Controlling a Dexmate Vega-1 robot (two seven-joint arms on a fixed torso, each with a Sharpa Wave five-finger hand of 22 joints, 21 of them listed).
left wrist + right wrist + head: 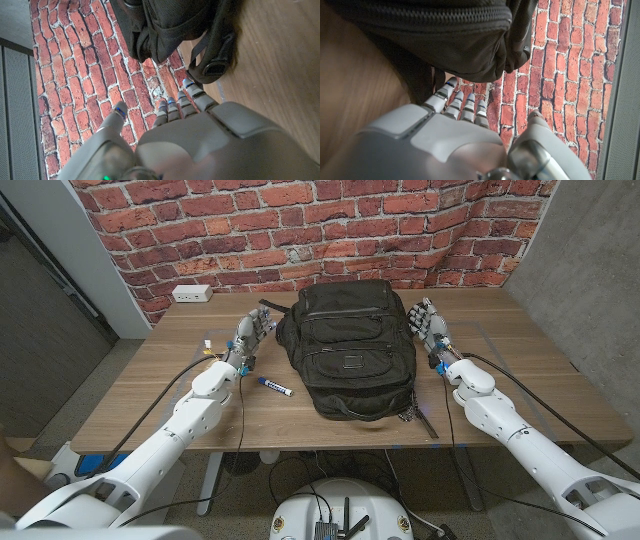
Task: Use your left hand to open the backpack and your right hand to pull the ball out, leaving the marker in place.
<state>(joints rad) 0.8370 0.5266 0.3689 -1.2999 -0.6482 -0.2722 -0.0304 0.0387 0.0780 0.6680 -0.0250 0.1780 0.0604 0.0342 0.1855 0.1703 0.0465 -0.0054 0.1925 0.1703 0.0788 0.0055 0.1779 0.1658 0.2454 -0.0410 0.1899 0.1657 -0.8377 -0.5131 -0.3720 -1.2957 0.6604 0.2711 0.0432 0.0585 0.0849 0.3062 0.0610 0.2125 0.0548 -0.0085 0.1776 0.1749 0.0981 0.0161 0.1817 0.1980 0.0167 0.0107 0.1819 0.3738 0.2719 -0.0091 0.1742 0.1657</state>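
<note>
A black backpack (350,350) lies zipped on the wooden table (150,400), its top towards the brick wall. A blue-capped white marker (273,387) lies on the table just left of the backpack. My left hand (253,332) stands beside the backpack's left upper corner, fingers spread, holding nothing. My right hand (428,319) stands at the backpack's right upper side, fingers apart and empty. The left wrist view shows my left hand (190,135) near the backpack (170,25) and its strap loop (215,65). The right wrist view shows my right hand (445,135) next to the backpack's zipped edge (445,25).
A white power strip (191,294) sits at the table's far left corner by the brick wall (300,220). A black strap (425,418) trails from the backpack towards the front edge. Bare table lies left and right of the backpack.
</note>
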